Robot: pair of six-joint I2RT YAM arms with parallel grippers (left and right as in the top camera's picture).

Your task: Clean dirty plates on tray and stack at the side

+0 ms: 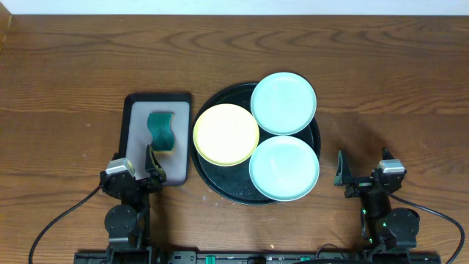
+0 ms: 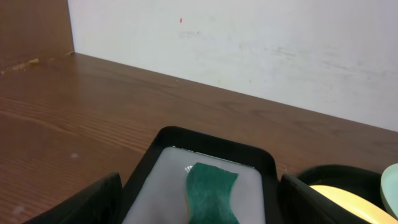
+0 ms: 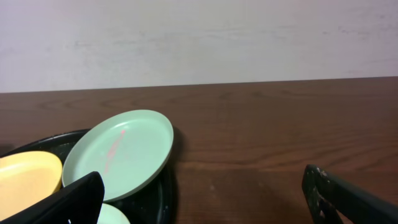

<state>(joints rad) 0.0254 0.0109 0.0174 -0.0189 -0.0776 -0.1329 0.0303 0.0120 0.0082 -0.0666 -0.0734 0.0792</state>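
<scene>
The round black tray [image 1: 209,172] holds three plates: a pale yellow plate [image 1: 226,133] at its left, a mint plate [image 1: 283,103] at the back resting on the rim, and a mint plate [image 1: 284,167] at the front. The back mint plate [image 3: 121,151] shows a faint pink smear in the right wrist view, beside the yellow plate [image 3: 25,177]. My left gripper [image 1: 141,165] is open and empty at the near end of the grey tray. My right gripper [image 1: 363,170] is open and empty over bare table, right of the black tray.
A rectangular grey tray with a black rim [image 1: 139,117] lies left of the round tray and holds a green sponge [image 1: 162,132], also seen in the left wrist view [image 2: 211,196]. A white wall stands behind the wooden table.
</scene>
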